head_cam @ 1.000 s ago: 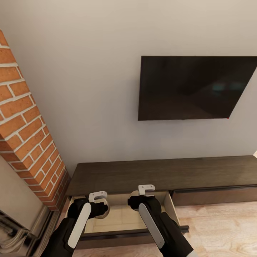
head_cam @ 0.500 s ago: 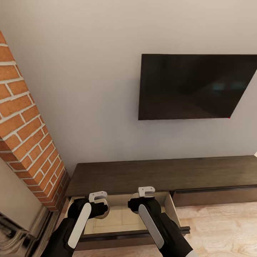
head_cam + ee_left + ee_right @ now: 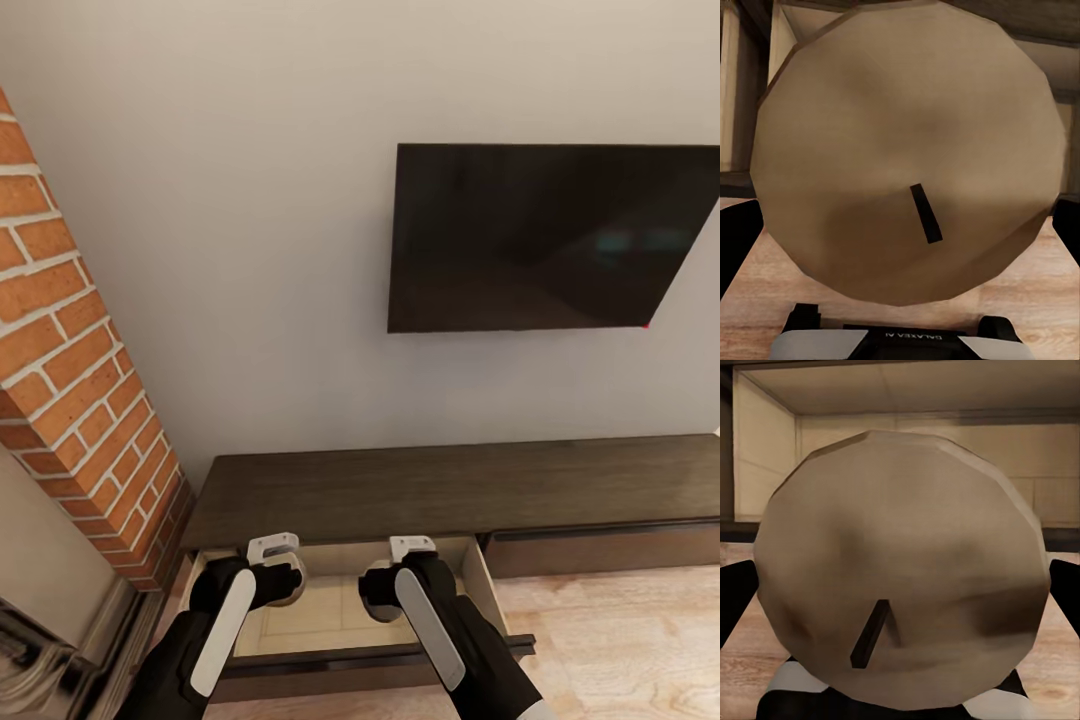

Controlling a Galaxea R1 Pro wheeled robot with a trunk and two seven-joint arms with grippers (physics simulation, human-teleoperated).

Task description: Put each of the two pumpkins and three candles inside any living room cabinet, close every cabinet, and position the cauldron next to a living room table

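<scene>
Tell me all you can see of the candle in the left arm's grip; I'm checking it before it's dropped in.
The candle is a squat grey-brown stub with a faceted round top and a short dark wick leaning off-centre. It looks waxy and matt, unlit. The left gripper holds it between its jaws above the open drawer of the dark cabinet, over the pale wood inside. Its underside is hidden.

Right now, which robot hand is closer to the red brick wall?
Left. The left gripper, holding a candle, hangs over the open drawer on the side by the brick wall. The right gripper, holding another candle, is farther along, toward the TV's side.
</scene>
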